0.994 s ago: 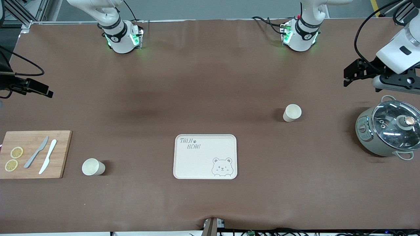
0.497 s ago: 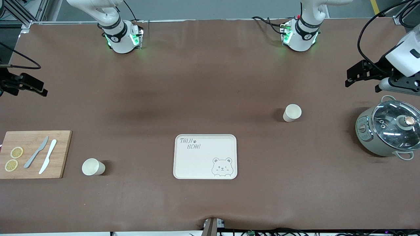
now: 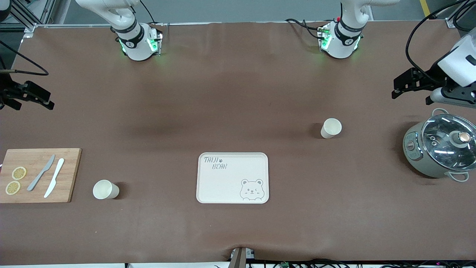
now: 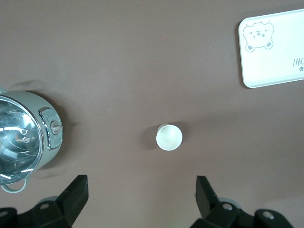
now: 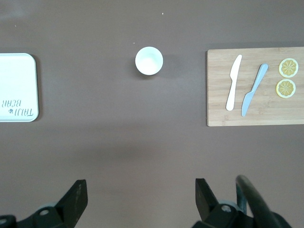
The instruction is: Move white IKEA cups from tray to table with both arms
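Two white IKEA cups stand upright on the brown table. One cup [image 3: 331, 128] is toward the left arm's end, farther from the front camera than the tray; it also shows in the left wrist view [image 4: 168, 137]. The other cup [image 3: 105, 189] is toward the right arm's end, beside the cutting board; it also shows in the right wrist view [image 5: 149, 61]. My left gripper [image 3: 396, 89] [image 4: 141, 190] is open and empty, high over bare table beside the pot. My right gripper [image 3: 46, 100] [image 5: 141, 192] is open and empty, high over bare table at the right arm's end.
A cream bear-print tray [image 3: 232, 193] [image 4: 285, 78] [image 5: 16, 66] lies mid-table, holding nothing. A wooden cutting board [image 3: 70, 175] [image 5: 218, 109] carries two knives and two lemon slices. A grey pot with a glass lid [image 3: 438, 145] [image 4: 23, 137] stands at the left arm's end.
Both grippers have drifted slightly outward toward their ends of the table over the last second, and the left now holds still while the right is still moving. The cups and tray have not moved.
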